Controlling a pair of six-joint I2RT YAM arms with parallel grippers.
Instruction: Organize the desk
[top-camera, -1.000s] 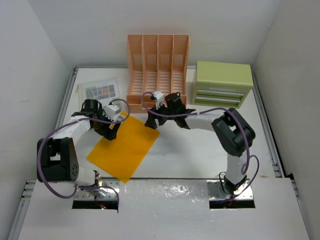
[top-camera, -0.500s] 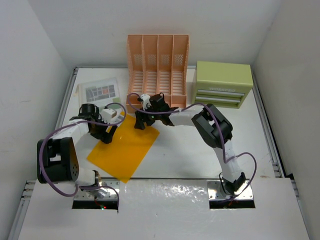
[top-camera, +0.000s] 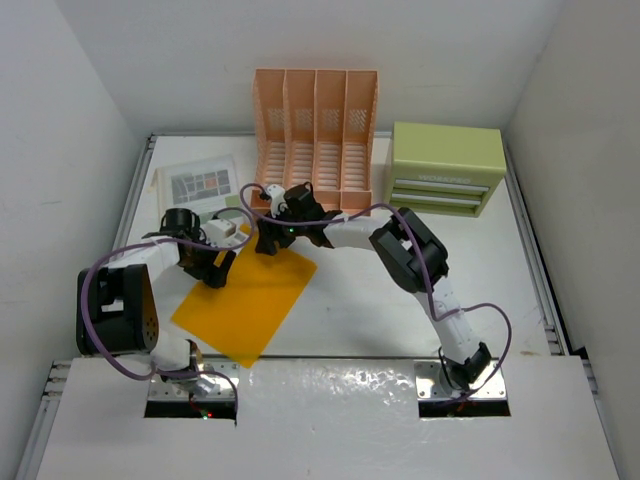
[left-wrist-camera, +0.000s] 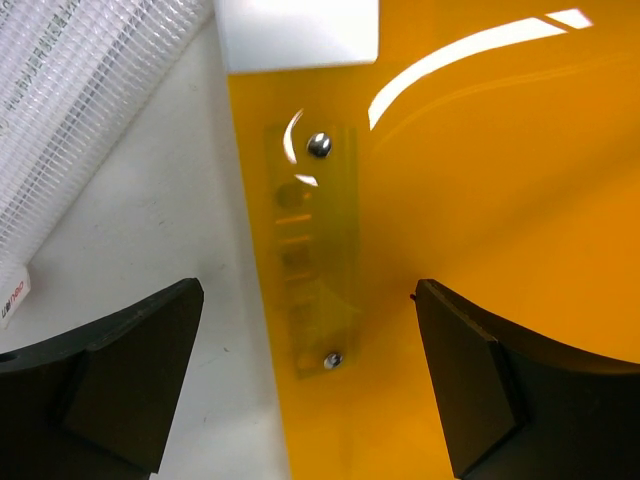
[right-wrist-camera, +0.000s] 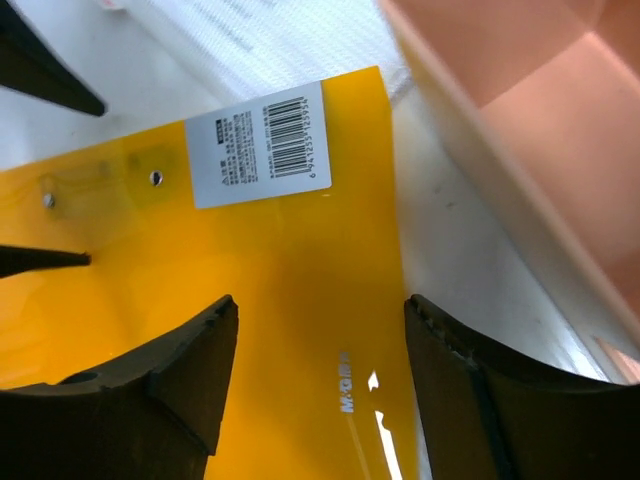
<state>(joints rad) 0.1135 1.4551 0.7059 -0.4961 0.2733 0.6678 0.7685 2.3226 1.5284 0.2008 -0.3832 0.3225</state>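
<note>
An orange plastic folder (top-camera: 245, 300) lies flat on the white desk (top-camera: 400, 310). My left gripper (top-camera: 218, 266) is open over the folder's far left edge. In the left wrist view (left-wrist-camera: 310, 385) its jaws straddle that edge and its clear clasp strip (left-wrist-camera: 305, 270), holding nothing. My right gripper (top-camera: 268, 240) is open over the folder's far corner. In the right wrist view (right-wrist-camera: 320, 385) its jaws hang above the orange sheet (right-wrist-camera: 280, 290), below a white barcode label (right-wrist-camera: 258, 155). The left gripper's fingertips (right-wrist-camera: 45, 260) show at that view's left edge.
A peach slotted file rack (top-camera: 316, 130) stands at the back, close behind the right gripper (right-wrist-camera: 520, 120). A green drawer box (top-camera: 445, 168) is at the back right. A white mesh pouch with a printed sheet (top-camera: 198, 183) lies at the back left (left-wrist-camera: 70, 100).
My right gripper has moved left along the folder's far edge, ending close to the left gripper. The left gripper shifted slightly. Both stay open; the folder barely moved.
</note>
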